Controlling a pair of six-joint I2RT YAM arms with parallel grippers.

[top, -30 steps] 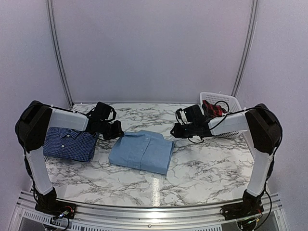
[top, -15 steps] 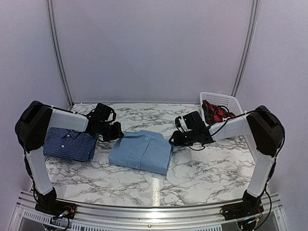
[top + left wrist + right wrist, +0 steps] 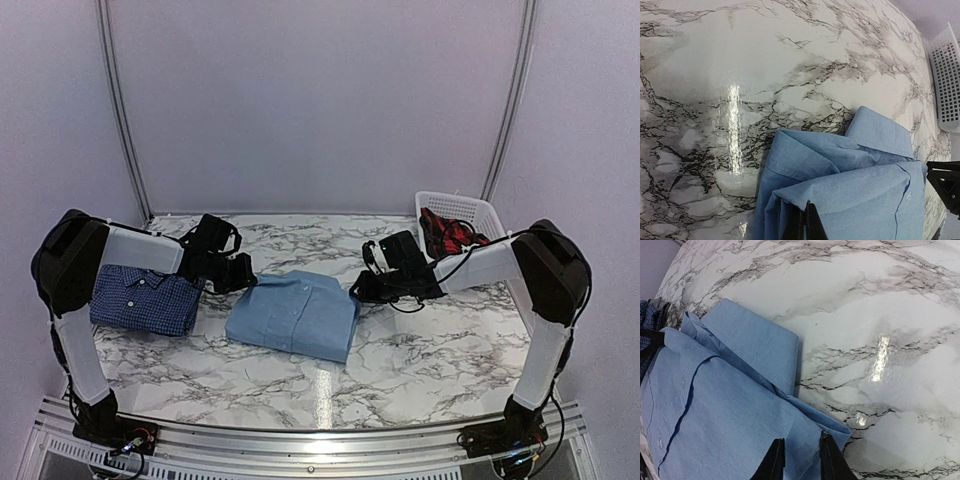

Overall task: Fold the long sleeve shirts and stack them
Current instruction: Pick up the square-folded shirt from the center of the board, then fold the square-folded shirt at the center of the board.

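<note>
Pinching the soft light blue shirt [image 3: 295,315], left tool [image 3: 805,210] closed, right tool [image 3: 800,441] slightly parted over its folded corner

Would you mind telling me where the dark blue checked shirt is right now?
In the top view the dark blue checked shirt lies folded at the left side of the table, left of the light blue shirt.

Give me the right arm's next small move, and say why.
Probably close the right fingers on the light blue shirt: they sit apart over its right edge, while the left fingers are pinched shut on the opposite edge. With both ends held, it could be lifted toward the checked shirt.
</note>
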